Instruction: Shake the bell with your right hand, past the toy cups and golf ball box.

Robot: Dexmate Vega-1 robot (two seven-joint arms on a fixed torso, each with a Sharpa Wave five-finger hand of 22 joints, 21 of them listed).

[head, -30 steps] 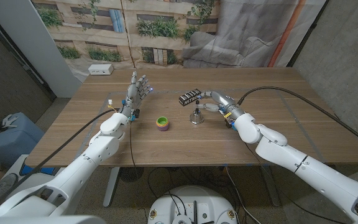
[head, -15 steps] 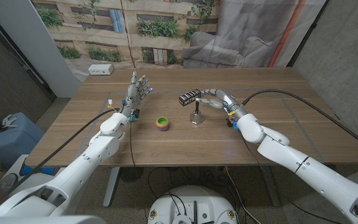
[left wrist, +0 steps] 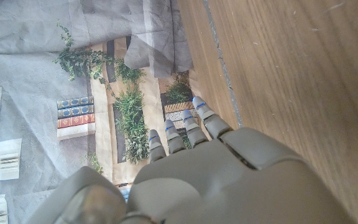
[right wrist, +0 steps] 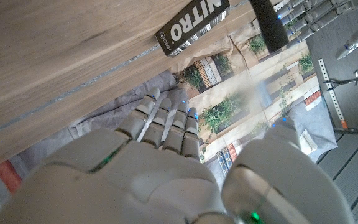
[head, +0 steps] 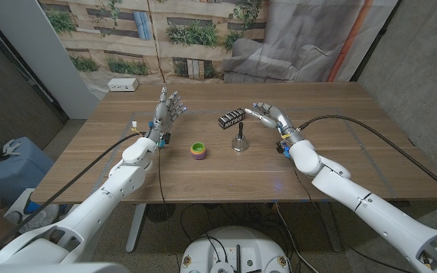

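The bell (head: 240, 141), silver with a black handle, stands upright on the wooden table (head: 203, 182) near its middle. Its handle (right wrist: 267, 22) shows dark and blurred in the right wrist view. My right hand (head: 268, 116) hovers just right of and behind the bell, fingers spread, holding nothing. The black golf ball box (head: 231, 118) lies behind the bell, and the word NITRO reads on the box (right wrist: 191, 25). The stacked toy cups (head: 197, 149) sit left of the bell. My left hand (head: 168, 111) stands raised at the left, fingers apart and empty.
A white power strip (head: 123, 85) lies at the table's far left corner. A black cable (head: 370, 125) trails from my right arm across the table's right side. A printed backdrop hangs behind the table.
My right hand has let go of the bell's handle, opened and drawn back up and to the right. The bell stays standing. The left hand has not moved.
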